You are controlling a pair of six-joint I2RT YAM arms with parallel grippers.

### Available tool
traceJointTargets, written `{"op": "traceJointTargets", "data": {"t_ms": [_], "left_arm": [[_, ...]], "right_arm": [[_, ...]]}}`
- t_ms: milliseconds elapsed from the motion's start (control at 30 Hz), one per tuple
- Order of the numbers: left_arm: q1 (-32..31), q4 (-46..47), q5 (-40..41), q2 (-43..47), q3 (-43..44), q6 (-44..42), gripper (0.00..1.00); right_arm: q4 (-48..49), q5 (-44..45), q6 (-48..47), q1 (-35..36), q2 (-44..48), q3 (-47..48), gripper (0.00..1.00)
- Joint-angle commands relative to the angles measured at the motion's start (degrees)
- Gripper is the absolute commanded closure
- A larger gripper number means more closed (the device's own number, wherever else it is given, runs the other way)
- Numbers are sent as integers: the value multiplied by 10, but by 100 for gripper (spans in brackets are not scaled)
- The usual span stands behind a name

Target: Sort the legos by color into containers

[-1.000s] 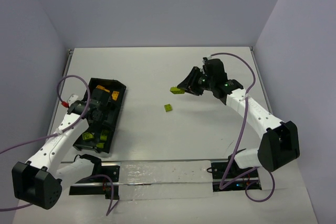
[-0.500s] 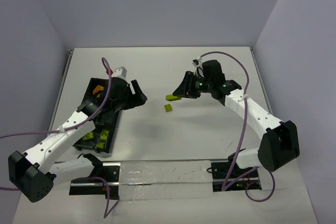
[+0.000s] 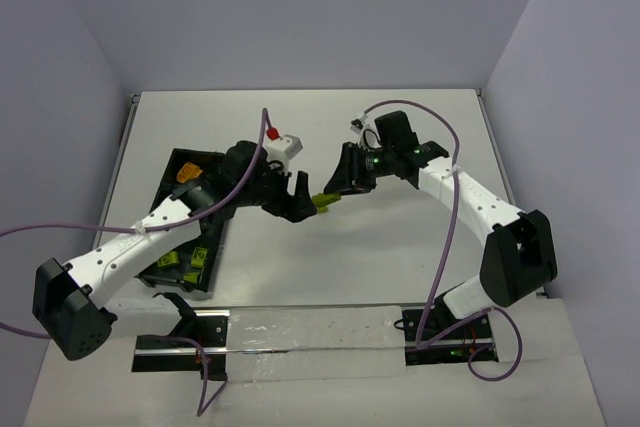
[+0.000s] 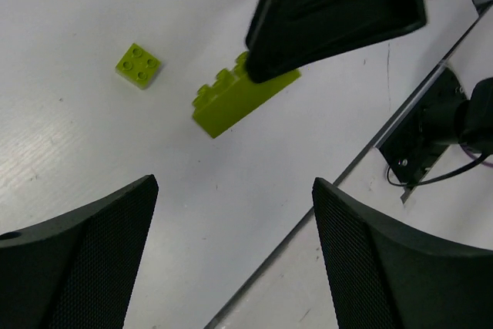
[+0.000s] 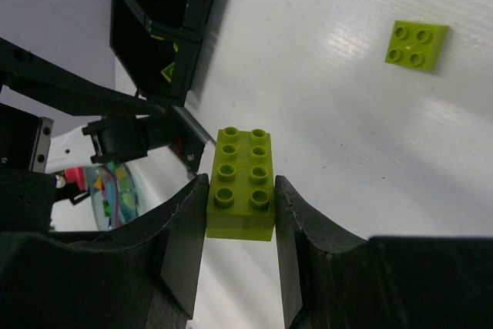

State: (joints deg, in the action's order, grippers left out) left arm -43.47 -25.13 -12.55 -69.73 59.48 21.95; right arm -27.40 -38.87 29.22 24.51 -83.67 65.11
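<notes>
My right gripper [image 5: 240, 187] is shut on a long lime-green lego [image 5: 239, 166], gripped by its sides above the table. In the top view this gripper [image 3: 335, 187] hangs mid-table with the brick [image 3: 322, 199] poking left. My left gripper [image 3: 297, 197] is open and empty right beside it. In its own view the left gripper [image 4: 235, 186] looks down past the held brick [image 4: 231, 105]. A small square lime lego [image 4: 139, 65] lies on the table [image 5: 417, 44]. The black tray [image 3: 200, 154] of containers holds orange legos [image 3: 190, 175] at the far end and green ones [image 3: 170, 260] nearer.
The tray lies along the table's left side, partly under my left arm. A metal rail [image 3: 300, 332] runs along the near edge between the arm bases. Purple cables loop over both arms. Walls close in the table at the back and on both sides.
</notes>
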Motion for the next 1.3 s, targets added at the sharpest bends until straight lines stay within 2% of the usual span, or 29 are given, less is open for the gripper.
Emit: {"op": "traceJointTargets", "data": {"t_ms": [0, 167, 667, 833, 1000, 1067, 1133, 1267], "left_arm": [[-37, -1, 15, -22, 50, -69, 11], [-74, 2, 82, -32, 61, -98, 12], [-99, 3, 83, -64, 73, -145, 17], [-103, 7, 81, -73, 71, -147, 23], [-103, 10, 81, -73, 72, -146, 34], [-104, 10, 84, -72, 71, -144, 42], [-104, 9, 93, -71, 71, -143, 52], [-104, 5, 105, -72, 71, -140, 82]], "right_arm": [[-32, -44, -25, 4, -15, 39, 100], [-37, -64, -29, 6, -19, 39, 100], [-49, -113, -43, 31, -25, 58, 100], [-49, -121, -40, 33, -26, 65, 100], [-47, -124, -38, 33, -29, 66, 100], [-45, -125, -36, 33, -32, 67, 100], [-41, -125, -32, 34, -34, 67, 100], [-32, -125, -22, 33, -37, 68, 100]]}}
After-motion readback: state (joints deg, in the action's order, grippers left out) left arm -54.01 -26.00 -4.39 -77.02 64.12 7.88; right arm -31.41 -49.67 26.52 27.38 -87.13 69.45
